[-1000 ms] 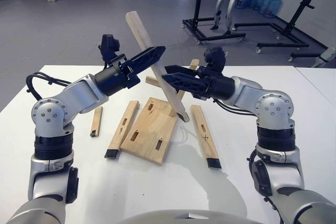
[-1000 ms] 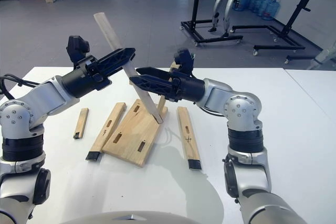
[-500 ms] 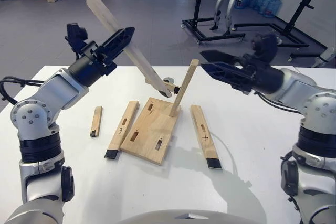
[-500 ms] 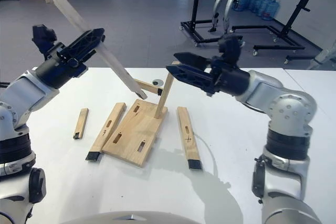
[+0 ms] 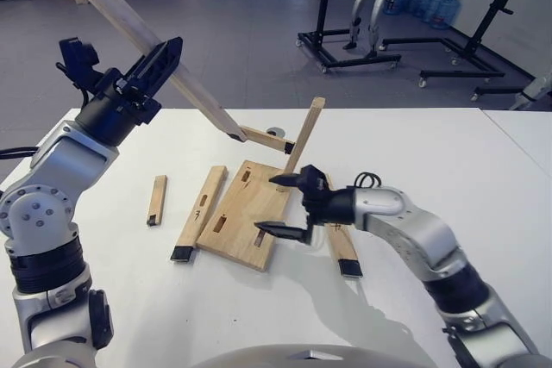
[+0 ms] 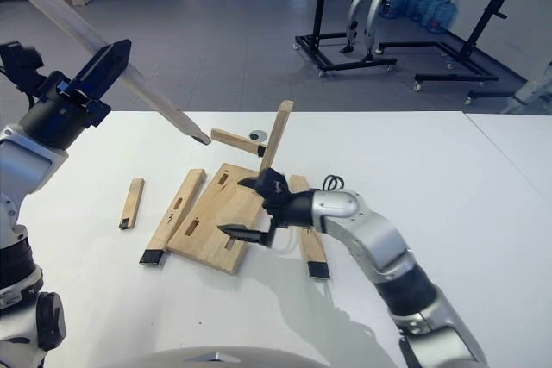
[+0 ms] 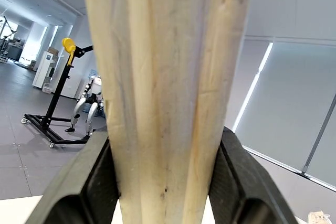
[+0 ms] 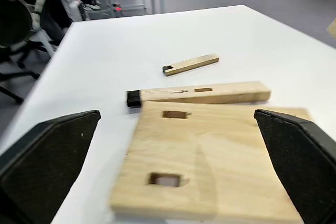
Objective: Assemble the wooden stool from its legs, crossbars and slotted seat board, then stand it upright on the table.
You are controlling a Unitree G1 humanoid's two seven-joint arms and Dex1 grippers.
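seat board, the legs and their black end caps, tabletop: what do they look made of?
Seat board: pale bare wood, grain visible, no gloss.
Raised leg and flat leg: same light wood; grain lines are plain in the left wrist view.
Black end cap: matte, perhaps rubber or plastic; cannot tell.
Table: smooth white, probably laminate.

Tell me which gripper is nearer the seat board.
Right. The right gripper hangs open over the seat board; the left gripper is raised off to its left, shut on a leg.
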